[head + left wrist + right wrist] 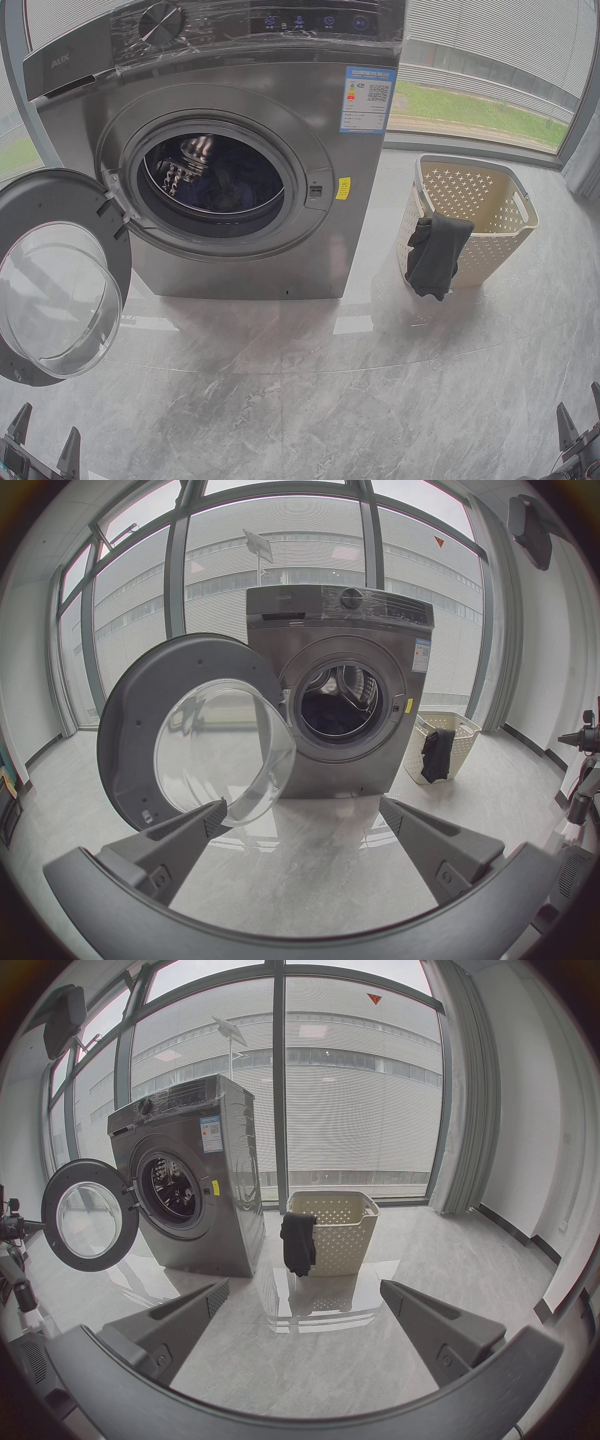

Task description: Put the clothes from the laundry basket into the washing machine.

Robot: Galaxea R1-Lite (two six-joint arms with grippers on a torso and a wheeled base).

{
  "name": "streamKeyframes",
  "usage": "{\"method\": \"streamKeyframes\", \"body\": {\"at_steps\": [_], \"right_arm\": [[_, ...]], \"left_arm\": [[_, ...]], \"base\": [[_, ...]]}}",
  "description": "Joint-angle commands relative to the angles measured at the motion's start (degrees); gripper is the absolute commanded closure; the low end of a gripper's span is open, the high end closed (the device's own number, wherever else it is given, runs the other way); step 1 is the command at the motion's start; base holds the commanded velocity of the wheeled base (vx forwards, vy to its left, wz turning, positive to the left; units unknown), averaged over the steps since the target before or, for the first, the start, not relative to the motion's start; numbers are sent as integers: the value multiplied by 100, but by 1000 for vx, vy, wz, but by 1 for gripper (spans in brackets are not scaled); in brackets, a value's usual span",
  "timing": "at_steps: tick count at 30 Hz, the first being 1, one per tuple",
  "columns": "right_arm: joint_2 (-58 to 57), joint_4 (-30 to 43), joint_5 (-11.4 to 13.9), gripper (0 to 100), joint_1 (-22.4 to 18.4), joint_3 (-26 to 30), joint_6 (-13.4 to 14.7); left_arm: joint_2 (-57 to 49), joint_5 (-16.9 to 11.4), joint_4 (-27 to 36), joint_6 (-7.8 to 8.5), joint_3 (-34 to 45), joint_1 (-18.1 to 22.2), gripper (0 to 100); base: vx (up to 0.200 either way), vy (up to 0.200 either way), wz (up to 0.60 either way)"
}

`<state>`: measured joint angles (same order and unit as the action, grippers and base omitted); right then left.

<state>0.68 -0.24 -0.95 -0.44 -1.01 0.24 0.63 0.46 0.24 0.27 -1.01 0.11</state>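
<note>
1. Currently both arms sit low and near, well apart from the work: the left gripper (pixel 49 425) at the near left and the right gripper (pixel 578 406) at the near right. Each has its jaws spread wide and holds nothing.
2. Next out, on the left, the washing machine door (pixel 59 281) is swung fully open toward the near side, so any reach to the drum should pass to its right and not clip the glass bowl.
3. Farther right, a dark grey garment (pixel 434 253) hangs over the near-left rim of the cream laundry basket (pixel 525 206), mostly outside it. The basket stands just beside the washing machine (pixel 250 94).
4. Picking up this garment looks like the step in hand. The right gripper is the closer one. It should come down over the fold on the rim, pinch the bunched cloth and lift straight up, so the trailing end clears the wall without tipping the basket.
5. Farthest, the drum (pixel 212 181) stands open with dark cloth already inside. Carry the garment well past the door seal before letting go.
</note>
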Motion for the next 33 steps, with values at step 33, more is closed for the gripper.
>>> {"method": "streamKeyframes", "body": {"at_steps": [33], "right_arm": [[-59, -2, 7, 0, 0, 101, -7]], "left_arm": [[-37, 42, 11, -44, 92, -2, 0]], "base": [[109, -48, 0]]}}
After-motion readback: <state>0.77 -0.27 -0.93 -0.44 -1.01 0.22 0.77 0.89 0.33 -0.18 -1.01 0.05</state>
